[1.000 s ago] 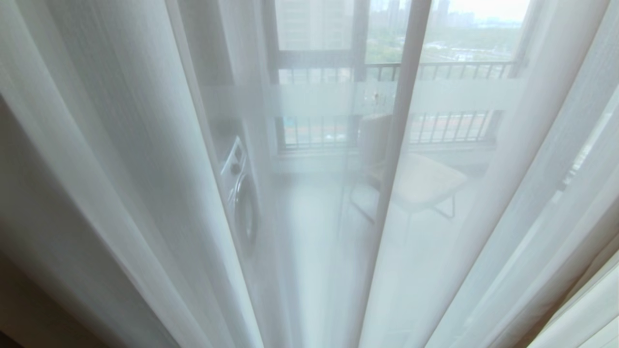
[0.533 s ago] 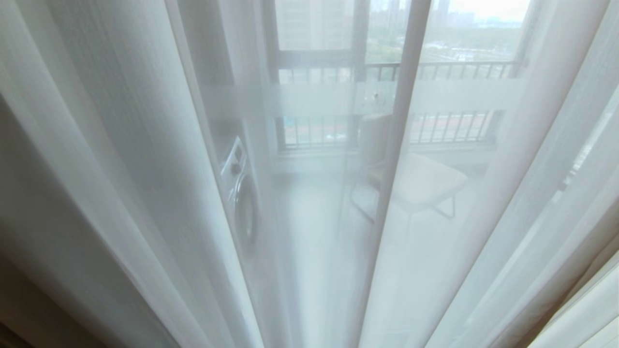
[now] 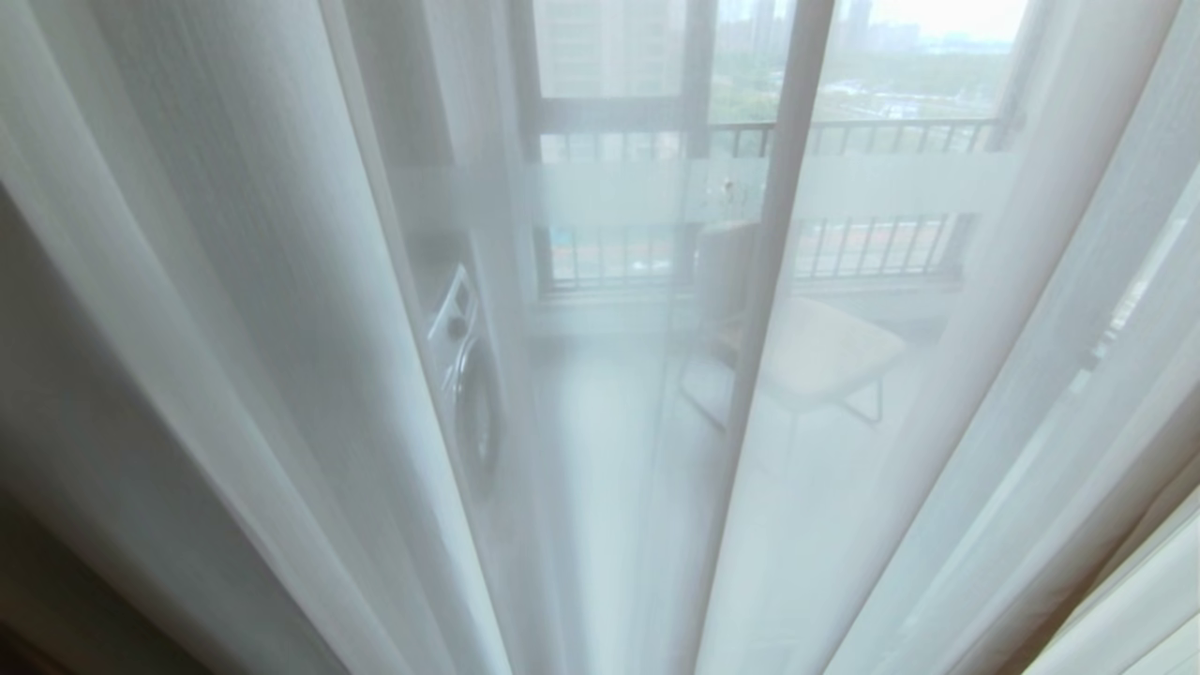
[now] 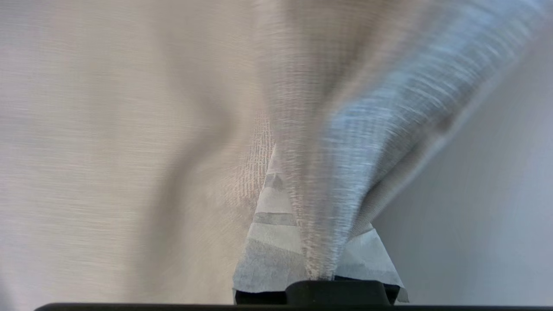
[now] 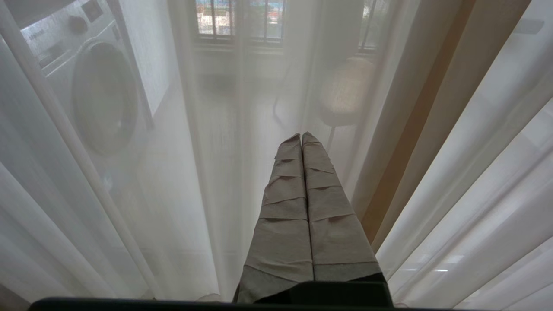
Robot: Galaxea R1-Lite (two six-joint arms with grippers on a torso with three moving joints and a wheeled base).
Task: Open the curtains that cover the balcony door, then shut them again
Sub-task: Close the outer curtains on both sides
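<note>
Across the whole head view we see the white sheers (image 3: 281, 309) drawn shut in long soft pleats, so thin that the balcony door (image 3: 609, 192), with its frosted band, reads through them along with a washing machine (image 3: 466, 375) left of centre and a chair (image 3: 816, 352) to the right. Neither arm shows here. We judge this layer is not open.

In the left wrist view, our left gripper (image 4: 317, 242), bottom centre, is pinched tight on a gathered fold of the thick curtain (image 4: 108, 151), a beige-grey slubby weave filling the left of the frame. Which stage this pull belongs to we cannot tell.

In the right wrist view, our right gripper (image 5: 301, 142), centre, has its tape-wrapped fingers pressed together on nothing, just before the sheers, idle.
</note>
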